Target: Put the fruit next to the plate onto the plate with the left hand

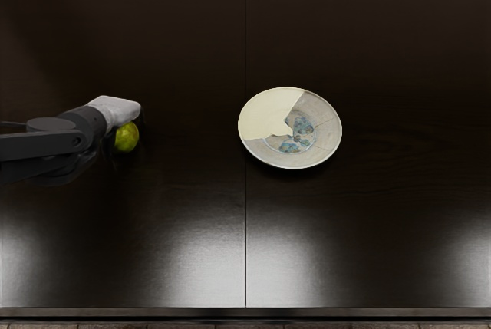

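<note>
**Position.** I am reaching in from the left edge with my left hand. It is sitting directly over the fruit, a small yellow-green piece much like a lime, on the dark table. The hand is covering the fruit's upper left side, so only the lower right part is showing.

**Grasp.** I cannot tell from this view whether I am holding the fruit or merely touching it, because the hand is reading as one pale shape. The fruit appears to be lying on the table, not lifted.

**Target.** The plate is sitting near the table's centre, well apart from the fruit and to its right. It is carrying nothing; only its cream glaze and blue painted pattern are showing.

**Progress.** I am judging the task to be at an early stage. The approach is made. Securing the fruit, lifting it, carrying it rightward and setting it on the plate are all outstanding. My right arm is not showing.
</note>
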Controlling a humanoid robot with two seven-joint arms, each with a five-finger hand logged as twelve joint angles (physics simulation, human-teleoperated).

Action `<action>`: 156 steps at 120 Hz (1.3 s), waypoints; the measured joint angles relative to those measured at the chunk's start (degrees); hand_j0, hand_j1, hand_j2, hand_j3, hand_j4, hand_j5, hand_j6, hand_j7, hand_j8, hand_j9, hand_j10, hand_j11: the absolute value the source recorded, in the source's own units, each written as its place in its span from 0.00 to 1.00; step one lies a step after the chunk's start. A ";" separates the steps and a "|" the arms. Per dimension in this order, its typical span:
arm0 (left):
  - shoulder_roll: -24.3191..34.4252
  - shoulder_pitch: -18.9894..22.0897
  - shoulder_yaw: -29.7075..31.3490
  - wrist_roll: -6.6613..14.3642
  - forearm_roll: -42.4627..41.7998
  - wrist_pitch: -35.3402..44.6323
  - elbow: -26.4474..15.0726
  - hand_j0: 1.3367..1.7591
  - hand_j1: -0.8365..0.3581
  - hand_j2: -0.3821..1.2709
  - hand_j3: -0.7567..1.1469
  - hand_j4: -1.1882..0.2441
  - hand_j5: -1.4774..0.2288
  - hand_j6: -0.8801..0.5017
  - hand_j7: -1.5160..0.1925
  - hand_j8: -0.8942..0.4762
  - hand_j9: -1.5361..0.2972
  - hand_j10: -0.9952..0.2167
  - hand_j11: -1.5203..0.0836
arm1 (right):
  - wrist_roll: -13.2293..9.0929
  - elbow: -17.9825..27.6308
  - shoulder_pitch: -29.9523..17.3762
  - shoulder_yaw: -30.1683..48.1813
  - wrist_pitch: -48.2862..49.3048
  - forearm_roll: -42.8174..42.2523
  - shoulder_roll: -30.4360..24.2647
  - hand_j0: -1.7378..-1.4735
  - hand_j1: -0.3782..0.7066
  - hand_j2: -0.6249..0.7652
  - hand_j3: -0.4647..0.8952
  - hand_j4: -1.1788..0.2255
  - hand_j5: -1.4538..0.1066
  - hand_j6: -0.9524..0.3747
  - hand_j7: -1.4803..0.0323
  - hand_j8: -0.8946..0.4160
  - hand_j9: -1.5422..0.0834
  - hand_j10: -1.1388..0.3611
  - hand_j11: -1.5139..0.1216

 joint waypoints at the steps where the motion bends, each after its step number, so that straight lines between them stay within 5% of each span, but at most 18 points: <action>1: 0.03 0.00 0.00 0.00 0.00 0.00 0.00 0.76 0.64 0.28 0.40 0.58 0.60 0.38 0.62 0.40 0.59 0.53 0.66 | 0.00 0.00 0.00 0.00 0.00 0.00 0.00 0.30 0.06 0.45 0.34 0.82 0.91 0.70 0.95 0.66 0.93 0.74 0.90; 51: -0.02 0.44 -0.03 0.07 0.26 -0.06 0.43 0.75 0.56 0.30 0.40 0.51 0.53 0.43 0.54 0.44 0.52 0.45 0.59 | -0.01 0.00 0.00 0.00 0.00 0.00 0.00 0.30 0.06 0.45 0.34 0.82 0.91 0.70 0.95 0.66 0.93 0.74 0.90; 156: 0.42 0.26 0.01 0.20 -0.31 -0.44 0.46 0.73 0.51 0.28 0.40 0.64 0.33 0.56 0.39 0.55 0.39 0.51 0.44 | -0.03 -0.01 -0.29 0.00 0.00 0.00 0.00 0.30 0.06 0.45 0.34 0.82 0.91 0.70 0.95 0.66 0.93 0.74 0.90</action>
